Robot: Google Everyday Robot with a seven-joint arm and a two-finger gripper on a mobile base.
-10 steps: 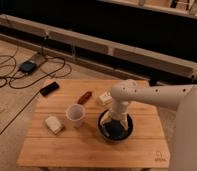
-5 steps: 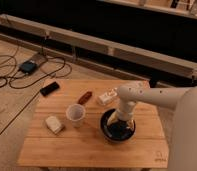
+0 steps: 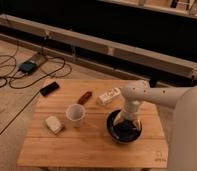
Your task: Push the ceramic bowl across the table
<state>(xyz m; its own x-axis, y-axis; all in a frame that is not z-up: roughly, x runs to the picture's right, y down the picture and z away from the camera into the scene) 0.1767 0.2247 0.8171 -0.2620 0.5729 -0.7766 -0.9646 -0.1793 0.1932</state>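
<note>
The ceramic bowl [image 3: 123, 131] is wide, shallow and glossy black. It sits on the right half of the light wooden table [image 3: 92, 145]. My white arm comes in from the right and bends down over the bowl. The gripper [image 3: 126, 121] is pale and reaches down into the bowl, at or just above its inside. A small white cup [image 3: 75, 114] stands upright to the left of the bowl, apart from it.
A pale block [image 3: 54, 124] lies at the table's left. A brown bar [image 3: 84, 97] and a white packet [image 3: 108, 95] lie toward the far edge. A black phone [image 3: 49, 89] sits at the far left corner. Cables [image 3: 12, 75] lie on the floor to the left.
The bowl has shifted slightly to the right, with the gripper inside it. The cup and other items have stayed put.
</note>
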